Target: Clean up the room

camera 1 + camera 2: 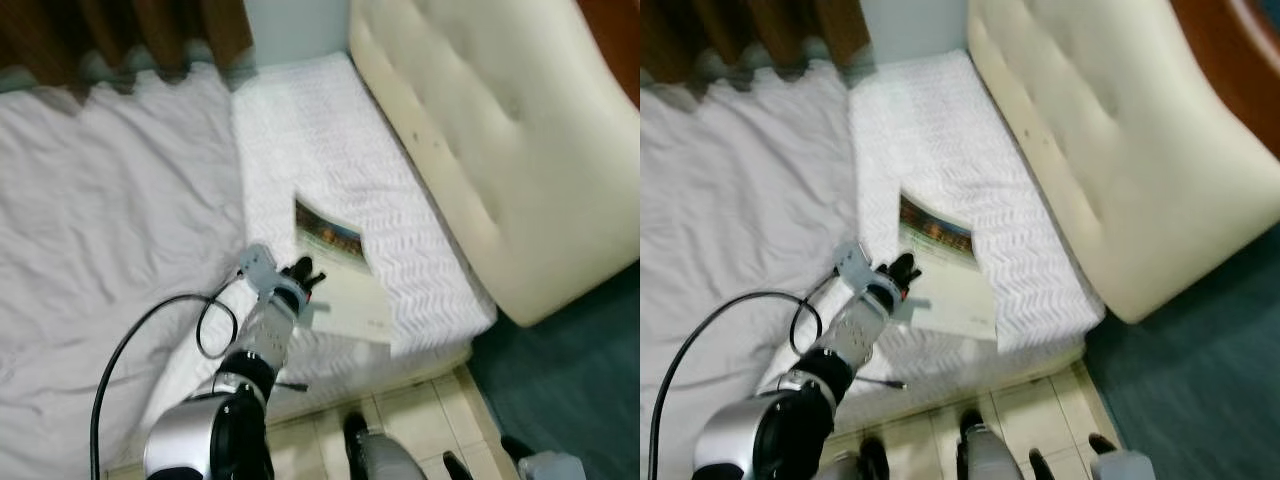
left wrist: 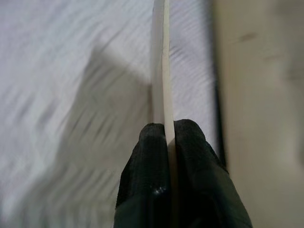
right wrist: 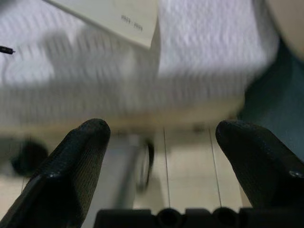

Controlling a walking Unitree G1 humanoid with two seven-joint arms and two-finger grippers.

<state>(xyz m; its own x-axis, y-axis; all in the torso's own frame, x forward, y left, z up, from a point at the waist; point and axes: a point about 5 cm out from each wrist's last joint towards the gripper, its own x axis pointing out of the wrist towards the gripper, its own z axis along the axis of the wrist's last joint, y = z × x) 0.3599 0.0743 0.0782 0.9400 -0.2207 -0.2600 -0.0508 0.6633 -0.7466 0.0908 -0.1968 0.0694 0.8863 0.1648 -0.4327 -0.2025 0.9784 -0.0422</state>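
Mattress (image 1: pixel 330 150) — cream headboard (image 1: pixel 500 150) alongside

Both eye views look steeply down from the head at the bed (image 1: pixel 330 150) — its cream headboard (image 1: pixel 500 140) fills the upper right, floor tiles (image 1: pixel 420 415) the lower edge. The left wrist view sits close, edge-on to a booklet (image 2: pixel 161 71). The right wrist view looks low past the mattress edge — sharing the booklet's corner (image 3: pixel 118 19).

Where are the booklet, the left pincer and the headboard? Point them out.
booklet (image 1: pixel 342 268): left eye view, pale cover.
left pincer (image 1: pixel 303 272): left eye view, fingertips on booklet's edge.
headboard (image 1: pixel 500 130): left eye view, cream padding.
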